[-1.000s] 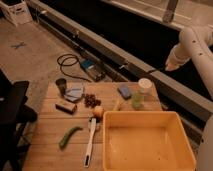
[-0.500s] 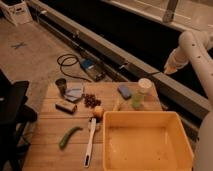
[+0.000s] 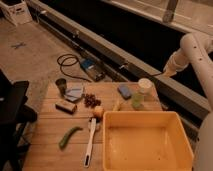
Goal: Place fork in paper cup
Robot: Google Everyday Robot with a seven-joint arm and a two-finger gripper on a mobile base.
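Gripper [image 3: 165,73]: closed, raised at right beyond the wooden table [image 3: 50,137], well apart from all items on it. Paper cup [image 3: 144,86]: upright near table's far edge, behind greenish cup [image 3: 137,101]. Fork: not discernible

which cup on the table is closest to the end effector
The pale cup at the table's back right edge, standing behind a greenish cup; the small dark cup sits far left. The end effector hovers right of it.

The white arm [image 3: 197,50] enters from the right edge and bends at a rounded elbow near the top right — its forearm slants down and to the left. The gripper [image 3: 165,73] hangs at the forearm's lower end, its jaws closed, raised off to the right.
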